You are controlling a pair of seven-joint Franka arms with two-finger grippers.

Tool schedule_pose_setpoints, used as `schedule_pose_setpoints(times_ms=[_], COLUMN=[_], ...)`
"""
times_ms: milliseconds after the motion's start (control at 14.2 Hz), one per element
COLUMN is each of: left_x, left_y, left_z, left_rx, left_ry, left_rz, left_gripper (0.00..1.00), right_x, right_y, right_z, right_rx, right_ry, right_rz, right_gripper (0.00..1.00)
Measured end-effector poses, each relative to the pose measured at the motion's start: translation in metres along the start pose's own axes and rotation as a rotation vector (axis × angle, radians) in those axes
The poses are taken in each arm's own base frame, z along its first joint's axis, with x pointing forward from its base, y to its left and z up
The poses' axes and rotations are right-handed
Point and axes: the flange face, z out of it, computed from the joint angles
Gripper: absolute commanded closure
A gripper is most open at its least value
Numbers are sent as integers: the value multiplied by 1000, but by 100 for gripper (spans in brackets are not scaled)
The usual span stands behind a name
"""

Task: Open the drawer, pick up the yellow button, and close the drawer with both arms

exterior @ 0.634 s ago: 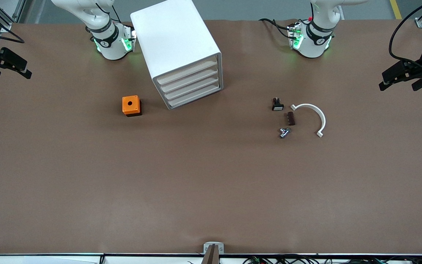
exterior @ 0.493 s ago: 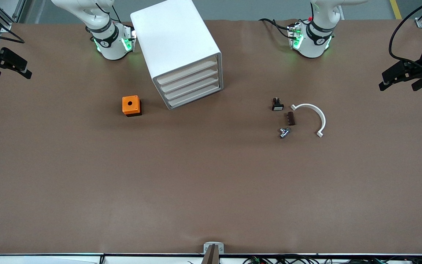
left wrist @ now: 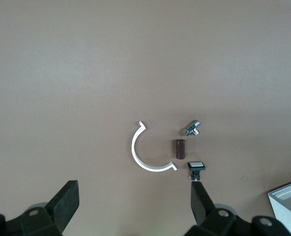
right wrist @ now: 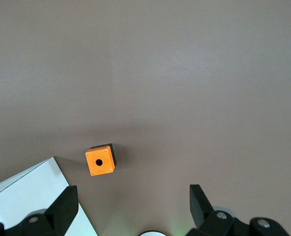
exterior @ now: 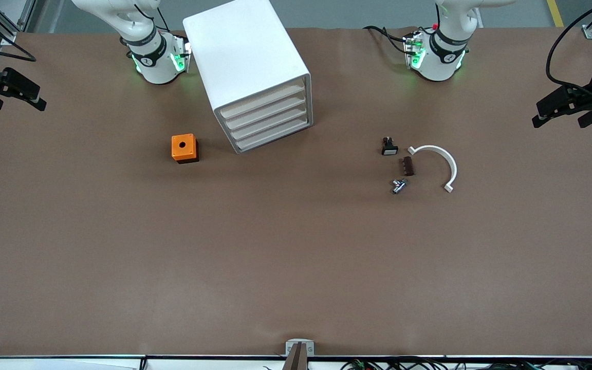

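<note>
Top drawer (exterior: 263, 99) is seen shut in the white cabinet (exterior: 244, 56); a small black button with a white cap is seen by the white arc. Left gripper (exterior: 566, 108) is held high over its table end, jaws spread wide, empty. Right gripper (exterior: 11, 90) is likewise held over its end, jaws wide, empty.

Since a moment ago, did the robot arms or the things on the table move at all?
Almost nothing moved. The right gripper and left gripper hang open at the table's ends, barely shifted. The drawer is shut as before, and the orange cube, white arc and small parts kept their places.
</note>
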Motion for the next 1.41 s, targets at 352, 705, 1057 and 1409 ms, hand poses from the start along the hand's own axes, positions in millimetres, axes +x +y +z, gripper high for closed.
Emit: schedule_pose_setpoints(times_ms=[352,705,1057,1409], left_x=[12,16,7,-5], left_y=[14,86,199,285], left_z=[41,78,137,190], left_rx=[3,13,61,127], left_ry=[-115,-190,-288,-353], left_rz=[27,97,-26,-159], left_gripper=[0,0,1,0], right_x=[0,0,0,0], right_y=[0,0,0,0], right_z=[0,0,0,0], right_rx=[0,0,0,0], right_ry=[0,0,1,4], right_rz=[0,0,0,0], right_gripper=[0,0,0,0])
